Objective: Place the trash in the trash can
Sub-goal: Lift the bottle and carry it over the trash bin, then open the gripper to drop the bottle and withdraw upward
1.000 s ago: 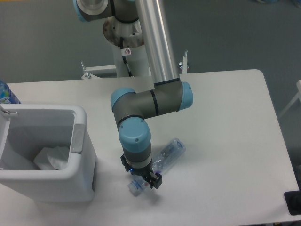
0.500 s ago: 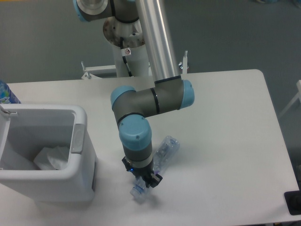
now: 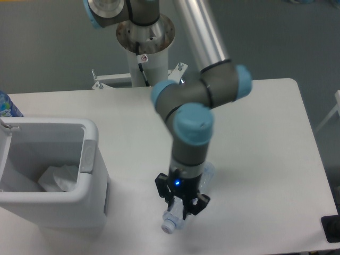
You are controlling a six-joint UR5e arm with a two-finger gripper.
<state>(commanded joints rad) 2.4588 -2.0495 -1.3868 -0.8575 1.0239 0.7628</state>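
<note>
The clear plastic water bottle lies tilted under the wrist, its cap end pointing to the front left. My gripper is shut on the bottle near its neck, right of the trash can. I cannot tell whether the bottle is off the table. The light grey trash can stands at the left. The crumpled white wrapper lies inside it at the bottom.
The top of a blue-labelled bottle shows at the far left edge, behind the bin. The arm's base column stands behind the table's far edge. A dark object sits at the table's front right corner.
The arm has swung right and toward the front. The gripper and the bottle moved right with it, away from the bin, and the bottle turned more upright in the picture.
</note>
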